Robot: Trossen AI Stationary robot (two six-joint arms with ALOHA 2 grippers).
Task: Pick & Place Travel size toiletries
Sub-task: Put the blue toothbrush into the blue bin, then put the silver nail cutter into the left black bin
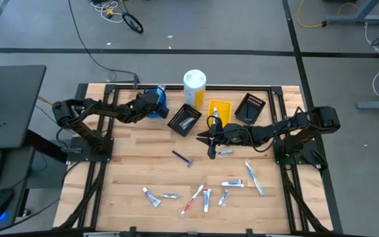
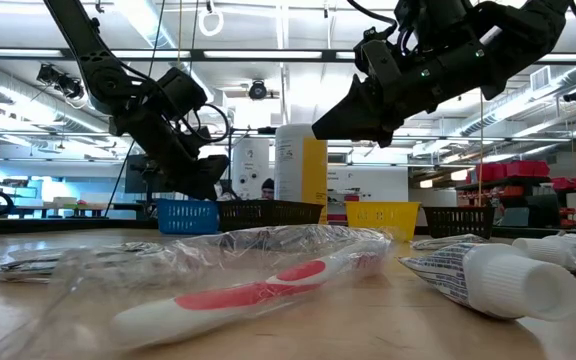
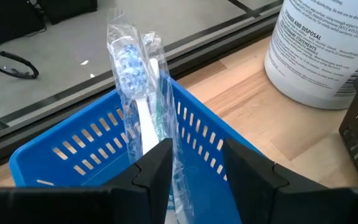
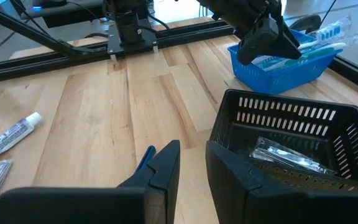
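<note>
From above, my left gripper hangs over the blue bin; my right gripper hovers near the black bin, loose toiletries scattered on the surface. Left wrist: fingers apart, wrapped toothbrushes standing in the blue bin. Right wrist: fingers parted, holding nothing, a razor below.

- Your left gripper reaches out at the table's far side, arm stretched, fingers parted.
- Your right gripper hangs mid-table, raised, fingers narrowly apart, holding nothing.
</note>
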